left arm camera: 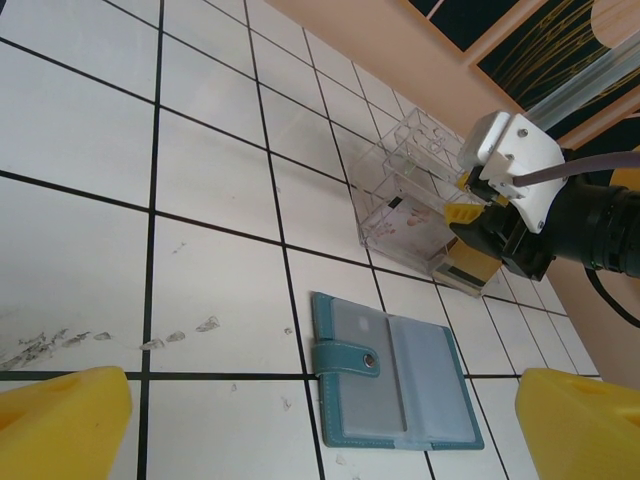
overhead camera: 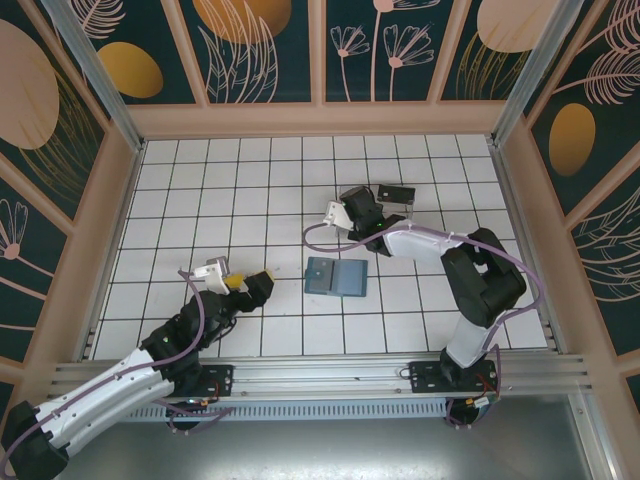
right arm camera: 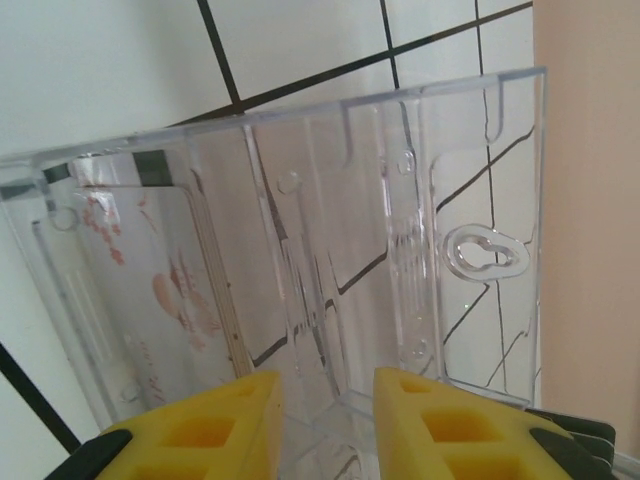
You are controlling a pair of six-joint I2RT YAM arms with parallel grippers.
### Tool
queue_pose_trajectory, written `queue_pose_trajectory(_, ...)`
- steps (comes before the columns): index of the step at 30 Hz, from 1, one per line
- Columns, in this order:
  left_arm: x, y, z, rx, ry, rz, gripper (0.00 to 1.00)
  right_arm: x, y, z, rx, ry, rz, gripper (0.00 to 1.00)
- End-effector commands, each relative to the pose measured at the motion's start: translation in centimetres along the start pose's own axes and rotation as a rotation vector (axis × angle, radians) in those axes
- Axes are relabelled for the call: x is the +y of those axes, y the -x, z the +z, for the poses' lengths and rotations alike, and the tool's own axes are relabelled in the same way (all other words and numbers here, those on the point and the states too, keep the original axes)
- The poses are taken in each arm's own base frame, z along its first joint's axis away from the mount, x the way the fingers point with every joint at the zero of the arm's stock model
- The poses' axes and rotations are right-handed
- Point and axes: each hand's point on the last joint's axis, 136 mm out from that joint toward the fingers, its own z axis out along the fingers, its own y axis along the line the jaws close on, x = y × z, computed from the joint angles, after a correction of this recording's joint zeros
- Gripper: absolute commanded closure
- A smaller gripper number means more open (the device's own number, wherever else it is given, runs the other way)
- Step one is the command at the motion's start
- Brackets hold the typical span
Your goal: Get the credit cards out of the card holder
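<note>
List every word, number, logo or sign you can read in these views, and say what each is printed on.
No text here is legible enough to quote.
On the card in the clear box: reddish print, too blurred to read.
On the card holder: no lettering visible.

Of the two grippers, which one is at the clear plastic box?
The right gripper: its yellow fingers sit at the edge of the clear plastic box. The left gripper hangs wide open near the card holder.
</note>
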Motion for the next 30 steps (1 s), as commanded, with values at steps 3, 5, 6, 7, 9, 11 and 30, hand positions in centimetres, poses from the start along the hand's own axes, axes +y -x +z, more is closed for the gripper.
queue_pose_trajectory(3, 0.3, 0.0, 0.0, -0.005, 0.006, 0.018, 0.01, -1.9, 1.0, -1.1, -0.030, -0.037, 0.103, 0.68)
queue_pose_trajectory(5, 0.3, -0.1, 0.0, -0.003, 0.008, 0.019, 0.01, -2.5, 1.2, -2.2, -0.036, -0.041, 0.179, 0.67)
queue_pose_trajectory(6, 0.3, -0.1, 0.0, -0.002, 0.009, 0.021, 0.01, -2.7, 1.4, -2.8, -0.042, -0.040, 0.224, 0.67)
queue_pose_trajectory(7, 0.3, -0.1, 0.1, 0.000, 0.008, 0.018, 0.01, -2.8, 1.6, -3.5, -0.048, -0.031, 0.283, 0.67)
queue_pose_trajectory(9, 0.2, -0.3, 0.2, 0.008, 0.005, 0.017, 0.01, -2.7, 1.9, -4.8, -0.054, -0.003, 0.397, 0.70)
queue_pose_trajectory(11, -0.2, -0.5, 0.5, 0.023, -0.005, 0.014, 0.01, -2.0, 1.9, -6.0, -0.071, 0.047, 0.526, 0.73)
queue_pose_trajectory(30, -5.4, -6.7, 7.6, 0.393, -0.057, -0.014, 0.17, 10.8, -2.2, -9.1, -0.027, 0.474, 1.392, 0.79)
